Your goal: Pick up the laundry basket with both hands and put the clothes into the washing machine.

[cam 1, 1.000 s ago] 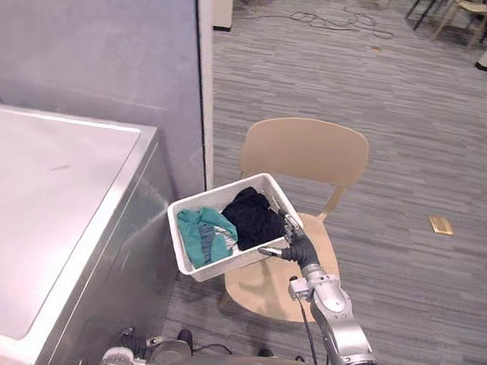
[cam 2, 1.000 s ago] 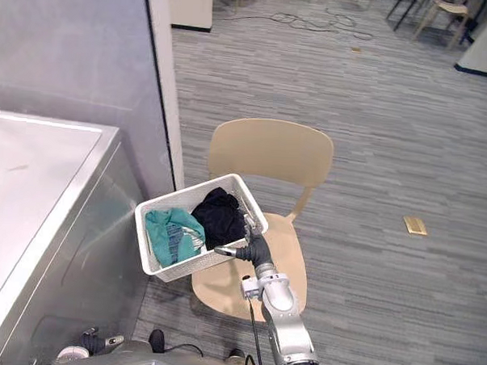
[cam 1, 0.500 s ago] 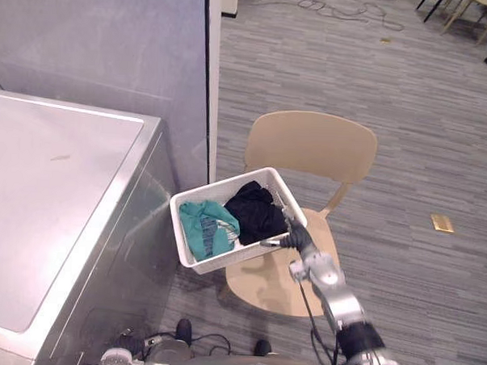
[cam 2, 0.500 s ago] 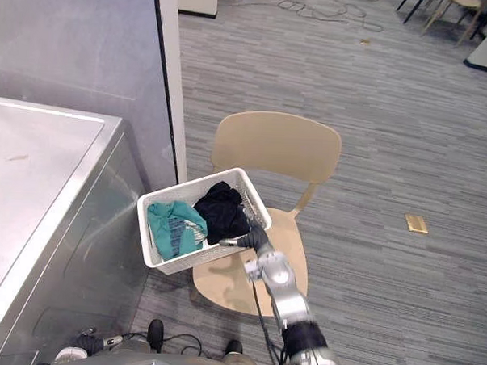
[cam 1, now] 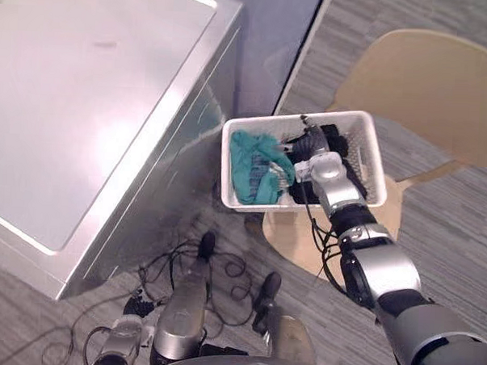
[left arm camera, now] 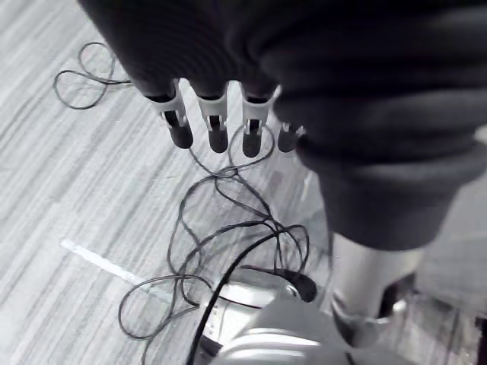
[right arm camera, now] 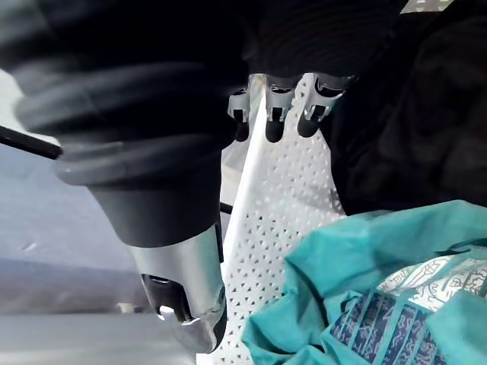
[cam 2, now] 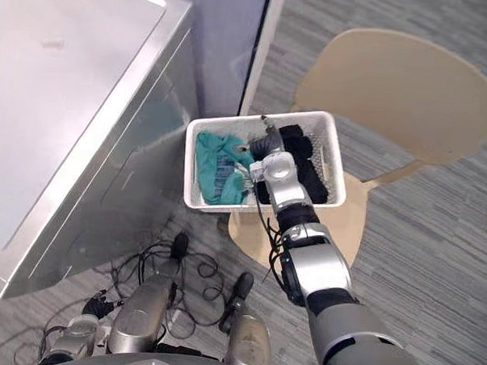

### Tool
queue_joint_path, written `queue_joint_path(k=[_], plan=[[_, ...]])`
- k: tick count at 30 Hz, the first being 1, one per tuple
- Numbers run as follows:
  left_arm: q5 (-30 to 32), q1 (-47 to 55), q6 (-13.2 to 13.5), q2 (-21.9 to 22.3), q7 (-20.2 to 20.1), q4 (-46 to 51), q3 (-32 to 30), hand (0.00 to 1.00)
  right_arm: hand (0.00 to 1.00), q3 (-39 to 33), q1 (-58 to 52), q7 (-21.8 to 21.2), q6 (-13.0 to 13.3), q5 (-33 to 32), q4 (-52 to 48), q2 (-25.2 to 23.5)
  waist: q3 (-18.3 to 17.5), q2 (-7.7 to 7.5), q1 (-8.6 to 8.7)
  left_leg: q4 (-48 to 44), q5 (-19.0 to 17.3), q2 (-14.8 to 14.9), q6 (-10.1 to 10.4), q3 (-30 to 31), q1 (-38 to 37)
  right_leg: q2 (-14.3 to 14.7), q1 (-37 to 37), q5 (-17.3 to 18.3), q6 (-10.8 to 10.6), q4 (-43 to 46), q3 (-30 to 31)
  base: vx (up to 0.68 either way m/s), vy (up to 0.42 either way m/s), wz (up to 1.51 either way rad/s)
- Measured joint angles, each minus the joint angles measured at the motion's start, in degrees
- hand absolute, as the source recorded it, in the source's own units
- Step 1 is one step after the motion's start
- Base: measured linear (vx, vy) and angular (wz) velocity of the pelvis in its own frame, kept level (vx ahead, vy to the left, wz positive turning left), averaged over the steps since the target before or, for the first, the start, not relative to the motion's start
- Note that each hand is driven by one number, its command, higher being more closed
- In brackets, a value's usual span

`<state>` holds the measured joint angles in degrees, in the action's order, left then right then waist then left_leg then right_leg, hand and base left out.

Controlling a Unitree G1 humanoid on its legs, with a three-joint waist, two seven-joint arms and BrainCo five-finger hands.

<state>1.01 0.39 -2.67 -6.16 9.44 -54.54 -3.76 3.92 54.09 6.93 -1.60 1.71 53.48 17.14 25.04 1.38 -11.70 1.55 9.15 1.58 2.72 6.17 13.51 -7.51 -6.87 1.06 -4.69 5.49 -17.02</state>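
One hand in the laundry basket [cam 1: 250, 205]
My right hand [cam 1: 315, 161] reached into it while my left hand [left arm camera: 217, 129] hung slack. Lopsided on the chair, the basket could have tipped and spilled the clothes [cam 1: 256, 167].

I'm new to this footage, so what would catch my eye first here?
A white laundry basket shows in the middle, over the front of a tan chair, with a teal garment and a black garment inside. The right robot hand reaches across it, and a big silver washing machine stands close on the robot's left.
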Motion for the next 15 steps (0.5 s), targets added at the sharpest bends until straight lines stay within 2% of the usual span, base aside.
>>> queue_joint_path(k=[6,10,15], plan=[[-0.97,-0.15,0.05,0.44,0.79,0.01,0.59,0.0,0.0,-7.66,2.59,1.92,-1.13,-0.24,8.3,3.12,2.06,1.23,-0.99,0.06,1.38,0.01,0.36,1.92,4.45,-0.64,-5.45,2.02,0.01,4.82,-1.58,-0.04,-0.023,0.17],[-2.18,-0.68,0.08,0.79,1.72,0.22,1.49,0.0,0.0,-11.84,1.8,2.57,-1.53,-0.28,8.42,5.47,3.01,2.31,-0.26,1.79,2.82,0.0,0.49,2.03,5.83,-1.44,-8.59,3.36,-0.11,7.94,-2.14,0.0,-0.027,0.09],[-3.2,-1.08,0.2,1.7,2.72,2.47,1.58,0.0,0.0,-16.01,-5.25,4.64,-0.85,-1.59,4.53,5.89,3.03,2.33,0.23,1.75,2.96,-0.03,0.62,1.58,5.99,-2.08,-9.38,4.41,-0.14,9.37,-2.16,0.04,-0.039,0.01]])
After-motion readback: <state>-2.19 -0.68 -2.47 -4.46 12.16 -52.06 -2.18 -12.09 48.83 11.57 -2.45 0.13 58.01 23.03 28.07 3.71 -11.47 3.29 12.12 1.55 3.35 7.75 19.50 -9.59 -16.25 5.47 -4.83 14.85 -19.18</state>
